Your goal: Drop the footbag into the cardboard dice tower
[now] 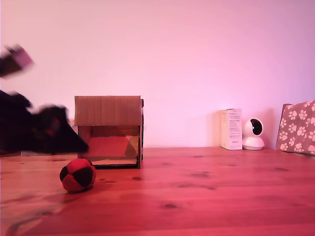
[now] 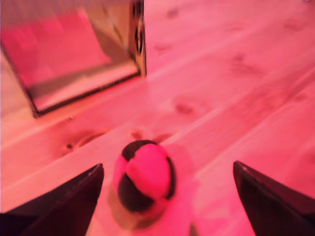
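Observation:
The red and black footbag (image 1: 78,175) (image 2: 143,177) rests on the wooden table, in front of the cardboard dice tower (image 1: 109,130) (image 2: 69,54) and toward the exterior view's left. The tower stands upright, its lower front opening showing a sloped ramp. My gripper (image 1: 74,143) (image 2: 167,196) comes in blurred from the exterior view's left, just above and behind the ball. In the wrist view its dark fingers (image 2: 59,206) stand wide apart, open, with the footbag between them nearer one finger. Nothing is held.
A white upright box (image 1: 231,129), a small white round camera (image 1: 254,133) and a paw-print patterned box (image 1: 297,127) stand at the back on the exterior view's right. The wooden table (image 1: 206,191) spreads bare in front of them.

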